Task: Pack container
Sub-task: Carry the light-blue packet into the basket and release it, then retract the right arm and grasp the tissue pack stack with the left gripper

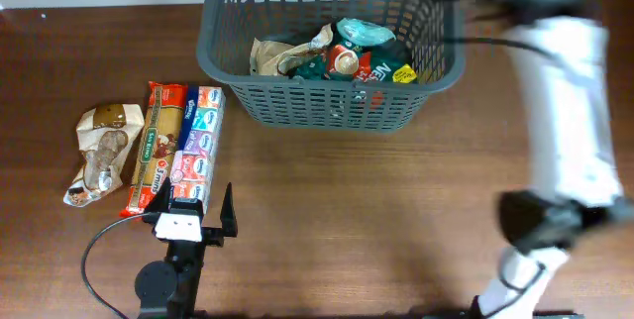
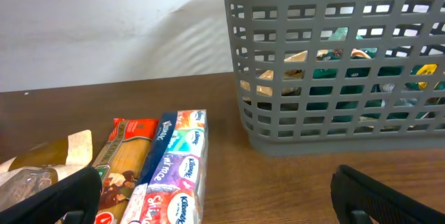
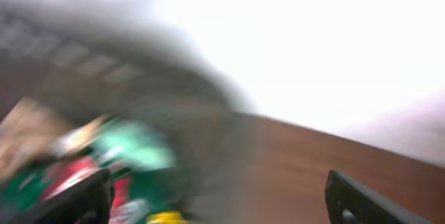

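Observation:
The dark grey lattice basket stands at the back centre and holds several packets, green, red and brown. It also shows in the left wrist view. My left gripper is open and empty, well above the table just in front of a Kleenex tissue pack. The tissue pack lies between its fingers' line in the left wrist view. My right gripper is open and empty, blurred by motion, near the basket's right rim. Basket packets lie to its left.
A pasta packet lies against the tissue pack's left side, and a brown snack packet lies further left. My white right arm reaches along the table's right side. A black cable loops by the left arm.

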`<state>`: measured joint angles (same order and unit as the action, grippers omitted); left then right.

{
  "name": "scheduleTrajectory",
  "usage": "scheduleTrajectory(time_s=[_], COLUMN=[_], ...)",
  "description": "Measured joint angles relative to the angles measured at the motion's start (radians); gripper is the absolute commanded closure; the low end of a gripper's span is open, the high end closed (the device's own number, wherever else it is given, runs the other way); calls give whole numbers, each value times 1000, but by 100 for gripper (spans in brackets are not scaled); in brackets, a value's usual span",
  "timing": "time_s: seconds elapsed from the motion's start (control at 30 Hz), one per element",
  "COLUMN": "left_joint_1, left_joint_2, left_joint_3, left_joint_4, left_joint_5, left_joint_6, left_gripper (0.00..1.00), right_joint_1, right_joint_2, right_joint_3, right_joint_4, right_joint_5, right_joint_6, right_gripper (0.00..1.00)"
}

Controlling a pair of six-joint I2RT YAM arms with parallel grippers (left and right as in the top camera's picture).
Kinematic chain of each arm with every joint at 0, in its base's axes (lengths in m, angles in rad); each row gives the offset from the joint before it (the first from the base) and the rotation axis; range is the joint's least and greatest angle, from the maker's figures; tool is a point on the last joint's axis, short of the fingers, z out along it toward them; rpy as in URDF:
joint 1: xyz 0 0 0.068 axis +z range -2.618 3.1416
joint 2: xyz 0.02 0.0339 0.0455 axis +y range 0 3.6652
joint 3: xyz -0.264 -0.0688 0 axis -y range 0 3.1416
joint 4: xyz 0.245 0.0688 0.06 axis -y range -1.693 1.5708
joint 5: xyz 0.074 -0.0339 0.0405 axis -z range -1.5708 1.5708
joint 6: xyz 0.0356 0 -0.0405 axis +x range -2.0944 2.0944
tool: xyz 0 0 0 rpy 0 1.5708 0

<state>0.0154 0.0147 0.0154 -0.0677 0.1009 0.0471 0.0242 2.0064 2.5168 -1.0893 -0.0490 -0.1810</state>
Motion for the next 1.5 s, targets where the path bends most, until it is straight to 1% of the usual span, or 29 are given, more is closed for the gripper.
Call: scheduleTrajectory(time_s=[0.03,0.07,0.13,0.23,0.33,0.47,0.57,0.7,0.9,0.97,1.03,1.1,1.17,1.23,1.37,1.43,1.5], left_joint_1=[0,0,0,0,0,0,0,0,0,0,0,0,0,1,2,2,3], left_joint_2=[0,0,0,0,0,0,0,0,0,0,2,18,71,134,353,476,629], left_joint_3=[0,0,0,0,0,0,0,0,0,13,49,129,265,394,686,812,941], left_joint_4=[0,0,0,0,0,0,0,0,64,43,1,-101,-236,-333,-549,-646,-763], left_joint_5=[0,0,0,0,0,0,0,0,-3,-33,-95,-185,-294,-378,-483,-504,-495], left_joint_6=[0,0,0,0,0,0,0,0,0,-5,-19,-29,-37,-40,-53,-72,-94], left_gripper=[1,1,1,1,1,1,1,1,1,1,1,1,1,1,1,1,1], right_joint_1=[-55,-144,-295,-435,-535,-631,-649,-637,-601,-589,-577,-571,-569,-569,-569,-569,-569], right_joint_2=[-27,-66,-116,-140,-135,-121,-105,-93,-90,-90,-90,-90,-90,-90,-90,-90,-90], right_joint_3=[0,3,10,13,-31,-182,-304,-428,-508,-513,-513,-513,-513,-513,-513,-513,-513], right_joint_4=[2,0,-11,-42,-67,-85,-86,-72,-63,-62,-62,-62,-60,-60,-59,-60,-60], right_joint_5=[-12,-23,-36,-57,-101,-163,-186,-205,-216,-216,-220,-223,-223,-224,-227,-227,-227], right_joint_6=[14,27,51,71,121,206,238,274,322,330,335,338,340,339,339,340,339], right_gripper=[2,1,1,1,1,1,1,1,1,1,1,1,1,1,1,1,1])
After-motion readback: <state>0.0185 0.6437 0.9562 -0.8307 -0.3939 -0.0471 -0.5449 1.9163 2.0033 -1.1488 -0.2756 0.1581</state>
